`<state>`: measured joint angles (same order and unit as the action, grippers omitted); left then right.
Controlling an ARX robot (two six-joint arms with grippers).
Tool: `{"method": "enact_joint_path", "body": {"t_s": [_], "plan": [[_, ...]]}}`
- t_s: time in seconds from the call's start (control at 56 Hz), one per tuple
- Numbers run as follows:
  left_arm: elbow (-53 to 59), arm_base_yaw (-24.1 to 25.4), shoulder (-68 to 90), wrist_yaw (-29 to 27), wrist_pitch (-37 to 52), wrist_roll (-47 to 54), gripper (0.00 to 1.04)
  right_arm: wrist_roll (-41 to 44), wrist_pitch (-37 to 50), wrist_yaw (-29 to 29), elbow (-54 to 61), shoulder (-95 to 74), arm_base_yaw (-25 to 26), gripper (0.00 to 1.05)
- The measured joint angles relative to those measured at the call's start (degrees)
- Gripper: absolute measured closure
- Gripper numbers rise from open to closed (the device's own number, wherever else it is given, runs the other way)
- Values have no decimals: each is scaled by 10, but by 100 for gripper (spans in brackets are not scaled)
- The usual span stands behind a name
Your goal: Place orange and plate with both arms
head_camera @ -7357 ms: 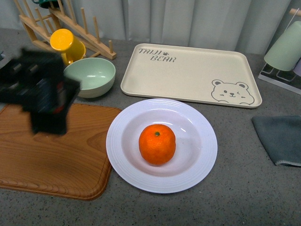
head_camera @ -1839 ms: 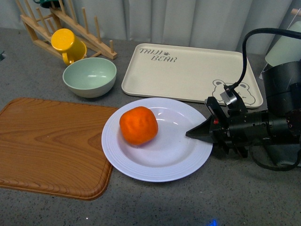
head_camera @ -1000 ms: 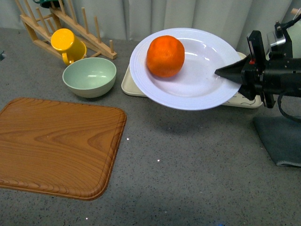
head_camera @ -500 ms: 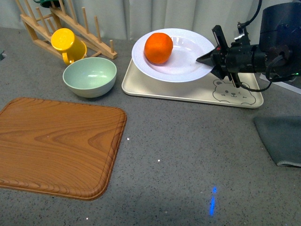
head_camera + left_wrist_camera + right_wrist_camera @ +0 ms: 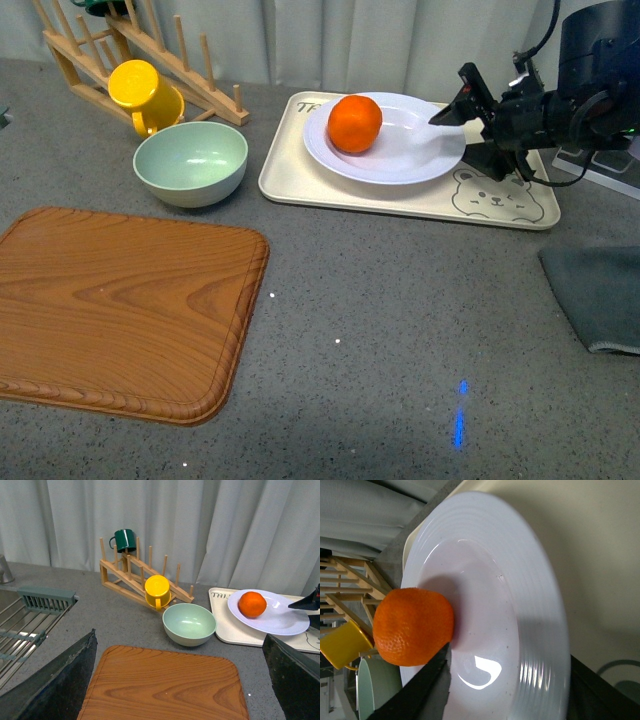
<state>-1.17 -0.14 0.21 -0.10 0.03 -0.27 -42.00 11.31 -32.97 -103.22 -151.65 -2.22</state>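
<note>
The orange [image 5: 354, 123] lies in the left part of the white plate [image 5: 415, 160], which rests on the beige bear tray [image 5: 300, 175]. My right gripper [image 5: 458, 138] is open at the plate's right rim, with one finger over the rim and one beside it. In the right wrist view the plate [image 5: 520, 580] and the orange [image 5: 412, 626] fill the frame, and the open gripper [image 5: 510, 655] straddles the rim. My left gripper [image 5: 179, 640] is open and empty, well back above the cutting board's side, with the orange [image 5: 252, 604] and the plate [image 5: 282, 624] far from it.
A pale green bowl [image 5: 190, 160] and a yellow mug [image 5: 140, 90] stand left of the tray by a wooden rack [image 5: 190, 70]. A wooden cutting board [image 5: 120, 310] lies at the front left. A grey cloth [image 5: 595, 295] lies at the right. A sink rack [image 5: 30, 625] shows in the left wrist view.
The right gripper lifted the plate with the orange off the table, carried it back and set it on the bear tray. Its jaws have now opened at the rim.
</note>
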Motion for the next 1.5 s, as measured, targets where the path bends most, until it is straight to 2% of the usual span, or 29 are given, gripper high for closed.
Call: {"method": "enact_joint_path", "body": {"t_s": [0.196,0.25,0.411,0.518,0.607,0.839,1.036,1.143,1.321,1.5], "plan": [[0,0,0,0,0,0,6,70,-12,41,74,94,13,12],[0,0,0,0,0,0,6,94,-24,58,94,122,14,7],[0,0,0,0,0,0,6,212,1,164,221,257,12,9],[0,0,0,0,0,0,6,311,62,270,349,372,6,9],[0,0,0,0,0,0,6,371,116,328,449,459,4,9],[0,0,0,0,0,0,6,434,196,445,719,695,15,9],[0,0,0,0,0,0,6,430,164,501,872,881,19,9],[0,0,0,0,0,0,6,416,84,544,941,1016,-21,9],[0,0,0,0,0,0,6,368,-78,589,967,1178,-72,9],[0,0,0,0,0,0,6,356,-86,591,971,1202,-79,9]]}}
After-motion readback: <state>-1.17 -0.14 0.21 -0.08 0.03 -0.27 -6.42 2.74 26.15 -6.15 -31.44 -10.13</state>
